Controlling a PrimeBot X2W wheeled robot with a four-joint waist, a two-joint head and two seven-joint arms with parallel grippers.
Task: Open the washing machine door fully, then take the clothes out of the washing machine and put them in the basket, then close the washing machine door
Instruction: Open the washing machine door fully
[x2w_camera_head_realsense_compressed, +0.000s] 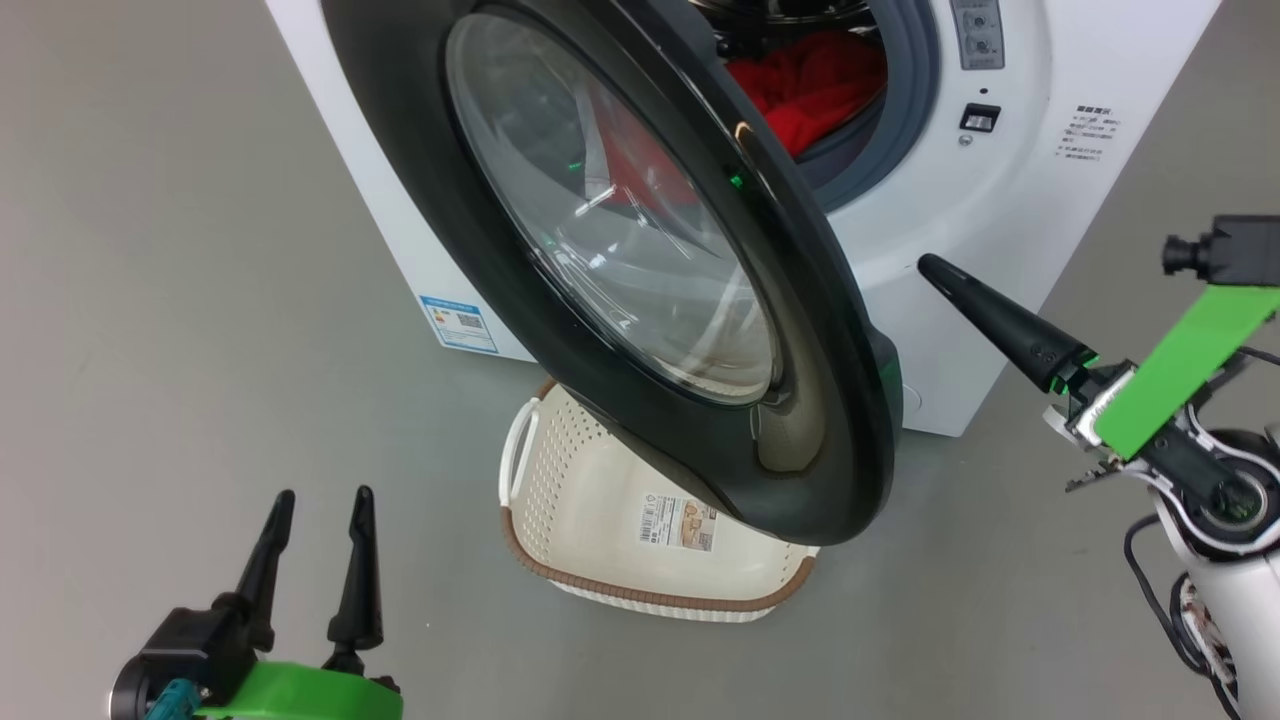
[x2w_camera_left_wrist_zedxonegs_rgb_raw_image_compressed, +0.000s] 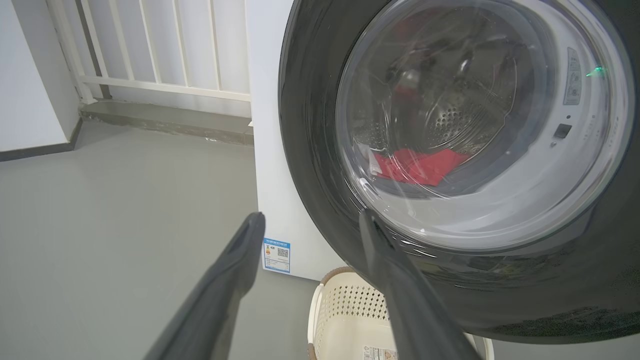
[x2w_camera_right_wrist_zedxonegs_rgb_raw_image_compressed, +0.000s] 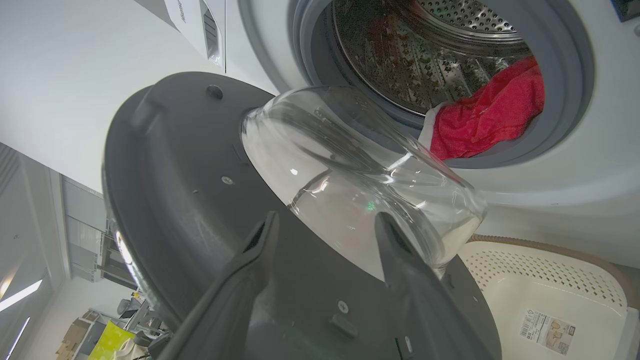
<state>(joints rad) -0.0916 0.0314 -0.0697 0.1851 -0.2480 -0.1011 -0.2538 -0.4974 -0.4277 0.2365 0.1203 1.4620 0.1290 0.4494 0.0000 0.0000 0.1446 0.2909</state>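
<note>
The washing machine door (x2w_camera_head_realsense_compressed: 830, 400), with its black rim and bulging glass bowl, stands partly open from the white washing machine (x2w_camera_head_realsense_compressed: 1000, 200). Red clothes (x2w_camera_head_realsense_compressed: 810, 85) lie in the steel drum and show again in the right wrist view (x2w_camera_right_wrist_zedxonegs_rgb_raw_image_compressed: 490, 120). The cream basket (x2w_camera_head_realsense_compressed: 600, 520) sits on the floor under the door. My right gripper (x2w_camera_head_realsense_compressed: 935, 272) is open beside the door's free edge, apart from it. In its wrist view the right gripper (x2w_camera_right_wrist_zedxonegs_rgb_raw_image_compressed: 326, 220) faces the door's inner side (x2w_camera_right_wrist_zedxonegs_rgb_raw_image_compressed: 175, 175). Low at the left, my left gripper (x2w_camera_head_realsense_compressed: 318, 505) is open and empty.
Grey floor lies all around the washer. A blue label (x2w_camera_head_realsense_compressed: 458, 322) is stuck low on the washer's front. In the left wrist view a white railing (x2w_camera_left_wrist_zedxonegs_rgb_raw_image_compressed: 160, 50) and a low step run along the back wall, behind the washer.
</note>
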